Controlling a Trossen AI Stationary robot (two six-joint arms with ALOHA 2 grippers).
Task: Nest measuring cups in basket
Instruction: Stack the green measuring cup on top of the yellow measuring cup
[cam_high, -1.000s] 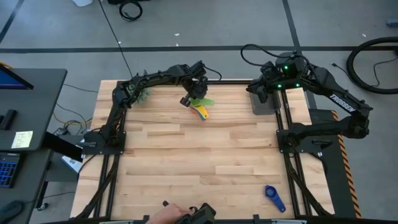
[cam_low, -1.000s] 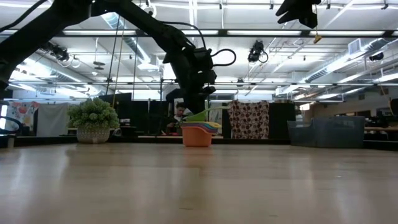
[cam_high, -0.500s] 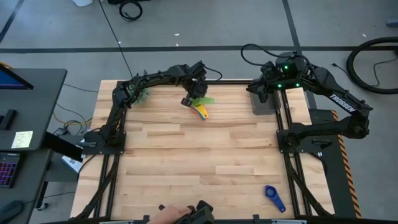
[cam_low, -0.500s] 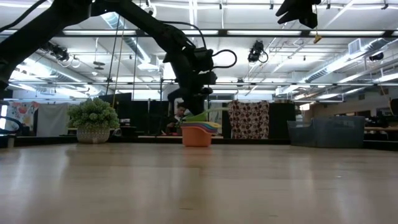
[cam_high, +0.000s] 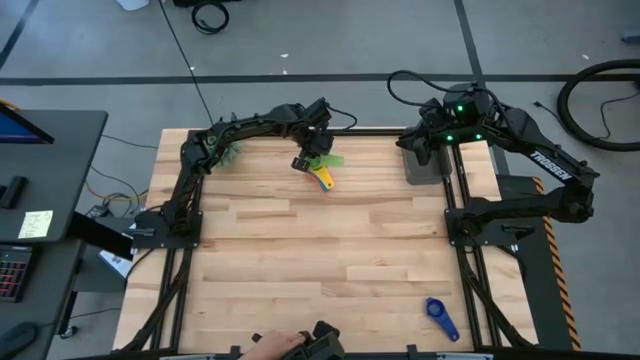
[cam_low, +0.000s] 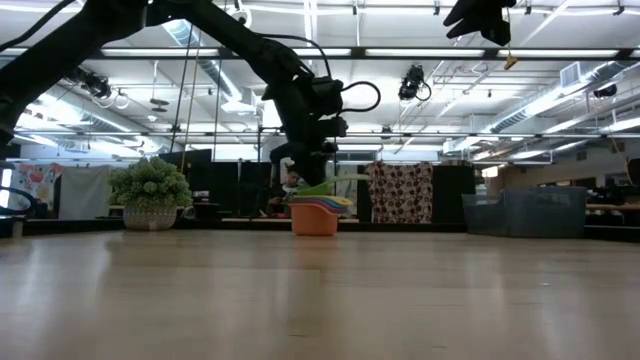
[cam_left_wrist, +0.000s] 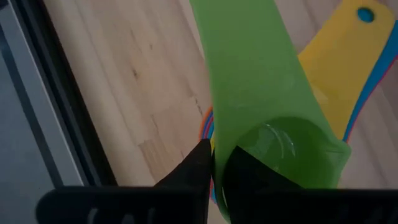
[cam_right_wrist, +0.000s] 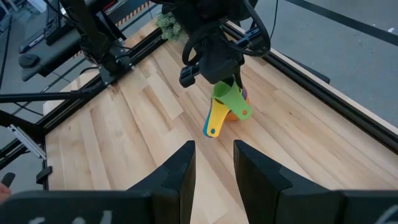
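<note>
A nested stack of measuring cups (cam_high: 322, 180) (cam_low: 316, 216), orange at the bottom, stands on the table's far middle, its yellow handle (cam_left_wrist: 348, 50) pointing toward the near edge. My left gripper (cam_high: 308, 156) (cam_left_wrist: 214, 155) is shut on the green cup (cam_high: 328, 162) (cam_low: 326, 186) just over that stack. The dark blue cup (cam_high: 440, 318) lies alone by the near right corner. The dark grey basket (cam_high: 427, 166) (cam_low: 525, 212) sits at the far right edge. My right gripper (cam_right_wrist: 214, 163) hangs open high above it. My left gripper pinches the wall of the green cup's bowl (cam_left_wrist: 219, 146), one finger (cam_left_wrist: 255, 177) inside the bowl and one finger (cam_left_wrist: 189, 171) outside. The fingers come from above, slanting down. The cup is tilted over the stack, its handle (cam_left_wrist: 249, 56) pointing right; whether it touches the stack, I cannot tell.
A fuzzy green plant ball (cam_high: 228, 152) (cam_low: 150, 190) sits at the far left by the left arm's frame. A person's hand (cam_high: 270, 344) shows at the near edge. Bare wood lies between the stack and the basket and across the table's middle.
The person's hand at the near edge has drawn back a little. My right arm stands as before; my left gripper has turned a little with the green cup, and the stack has shifted slightly.
</note>
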